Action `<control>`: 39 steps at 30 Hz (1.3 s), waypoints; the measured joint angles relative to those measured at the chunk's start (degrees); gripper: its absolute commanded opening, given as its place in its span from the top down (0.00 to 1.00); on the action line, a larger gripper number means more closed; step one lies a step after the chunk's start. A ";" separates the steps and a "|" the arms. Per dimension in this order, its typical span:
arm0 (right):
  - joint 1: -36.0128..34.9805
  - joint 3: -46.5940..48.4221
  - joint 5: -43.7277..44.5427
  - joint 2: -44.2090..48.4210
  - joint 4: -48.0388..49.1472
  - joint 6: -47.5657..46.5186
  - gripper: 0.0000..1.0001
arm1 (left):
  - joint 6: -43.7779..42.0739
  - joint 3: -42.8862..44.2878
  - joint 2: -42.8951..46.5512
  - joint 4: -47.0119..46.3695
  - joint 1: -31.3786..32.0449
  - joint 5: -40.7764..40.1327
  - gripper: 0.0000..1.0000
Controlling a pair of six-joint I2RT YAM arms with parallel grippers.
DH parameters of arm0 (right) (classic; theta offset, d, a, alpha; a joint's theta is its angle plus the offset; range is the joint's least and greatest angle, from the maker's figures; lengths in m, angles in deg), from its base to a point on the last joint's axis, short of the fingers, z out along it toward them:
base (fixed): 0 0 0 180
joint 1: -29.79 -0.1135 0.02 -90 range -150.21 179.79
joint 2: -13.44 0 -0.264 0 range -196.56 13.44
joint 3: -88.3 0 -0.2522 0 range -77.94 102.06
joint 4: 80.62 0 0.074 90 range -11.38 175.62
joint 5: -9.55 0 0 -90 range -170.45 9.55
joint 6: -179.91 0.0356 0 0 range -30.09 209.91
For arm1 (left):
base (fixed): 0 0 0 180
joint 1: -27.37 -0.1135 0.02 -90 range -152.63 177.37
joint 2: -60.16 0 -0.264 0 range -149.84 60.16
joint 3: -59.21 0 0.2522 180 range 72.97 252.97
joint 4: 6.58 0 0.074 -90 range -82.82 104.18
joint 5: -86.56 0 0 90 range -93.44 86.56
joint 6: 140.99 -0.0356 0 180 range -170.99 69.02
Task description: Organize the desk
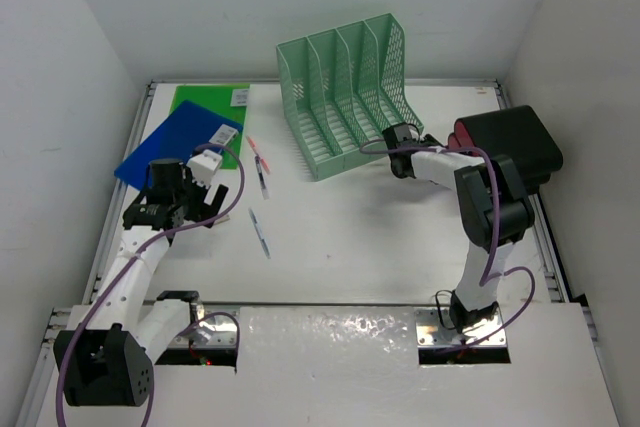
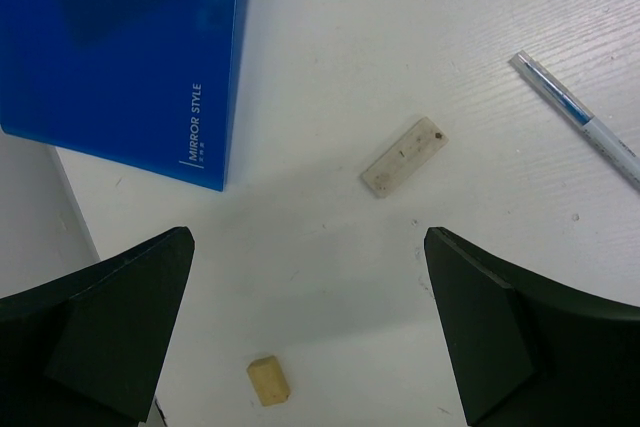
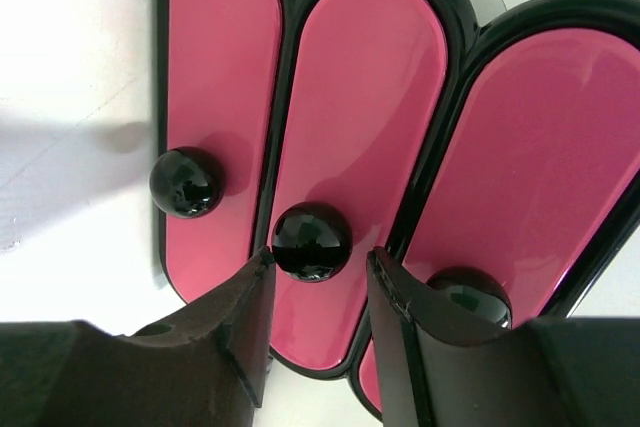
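Your two tools, differently set.
Your left tool (image 2: pixel 308 252) points down, jaws spread wide; your right tool (image 3: pixel 318 272) has its jaws only a narrow gap apart.

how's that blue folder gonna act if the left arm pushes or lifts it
The blue folder looks thin and wide, so probably light and liable to sag if lifted by a corner. Its glossy cover suggests it would slide, not tip, on the smooth desk. Lying flat, it offers little edge to pinch.
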 measured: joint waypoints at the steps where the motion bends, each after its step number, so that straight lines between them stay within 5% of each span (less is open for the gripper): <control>1: 0.00 -0.09 -0.02 -0.02 0.39 -0.02 0.62 | -0.04 0.00 0.00 0.07 0.00 0.04 0.00; 10: -0.20 -1.79 0.66 -0.02 4.11 -0.44 0.82 | -0.04 0.00 0.00 0.31 0.00 0.15 0.00; 14: -0.24 -1.92 0.94 -0.07 4.48 -0.24 1.00 | -0.09 0.00 0.00 0.33 0.00 0.13 0.00; 28: -8.79 -0.79 2.27 -0.07 -2.71 10.95 1.00 | -0.17 0.00 0.00 0.31 0.00 0.13 0.00; 30: -10.16 -0.50 2.49 -0.07 -3.19 11.91 0.85 | -0.17 0.00 0.00 0.31 0.00 0.13 0.00; 33: -10.14 -0.46 3.67 -0.07 -2.56 11.54 0.47 | -0.20 0.00 0.00 0.37 0.00 0.13 0.00; 39: -5.49 -0.46 4.24 -0.07 -0.37 8.09 0.44 | -0.22 0.00 0.02 0.72 0.00 0.13 0.00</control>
